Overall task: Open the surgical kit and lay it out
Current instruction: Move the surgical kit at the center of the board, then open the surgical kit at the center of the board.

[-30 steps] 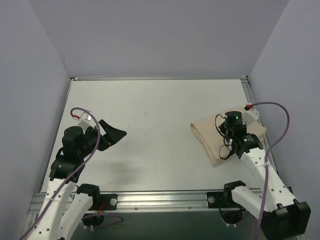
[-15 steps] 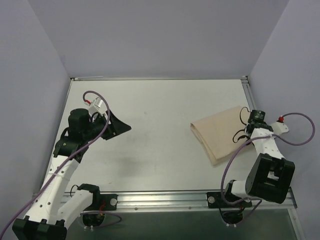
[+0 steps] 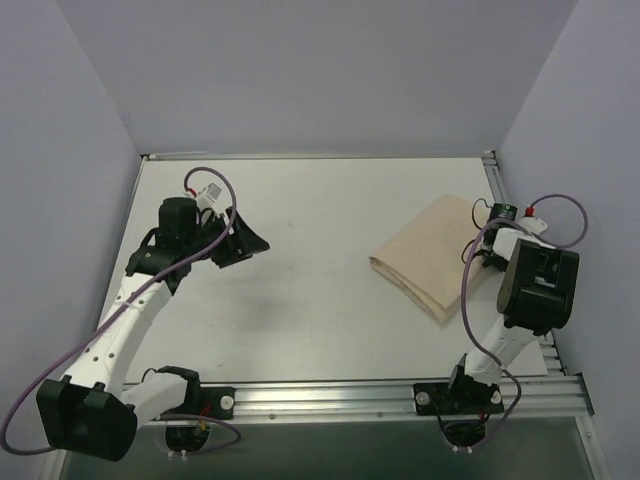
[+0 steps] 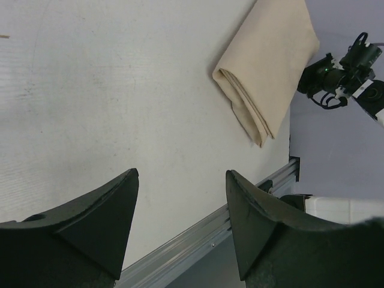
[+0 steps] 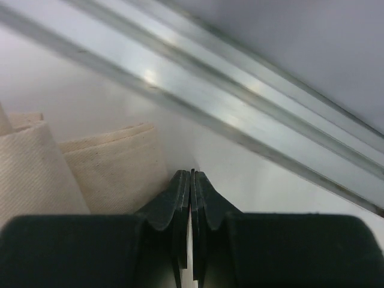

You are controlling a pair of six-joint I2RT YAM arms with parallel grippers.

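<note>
The surgical kit is a folded beige cloth wrap (image 3: 428,258) lying flat on the right side of the table. It also shows in the left wrist view (image 4: 270,66) and the right wrist view (image 5: 102,168). No steel tray or instruments are in view. My right gripper (image 3: 487,238) is shut and low at the wrap's right edge; its closed tips (image 5: 191,175) sit just beside the folded cloth, with nothing seen between them. My left gripper (image 3: 250,243) is open and empty above the table's left half (image 4: 183,173), far from the wrap.
The table's metal side rail (image 5: 240,114) runs close past the right gripper, with the purple-grey wall behind it. The front rail (image 3: 330,395) lies along the near edge. A purple cable (image 3: 560,205) loops beside the right wrist.
The right arm has swung from on top of the wrap to its right edge, and the wrap has shifted and turned slightly left. The left gripper has moved farther from the base and to the right.
</note>
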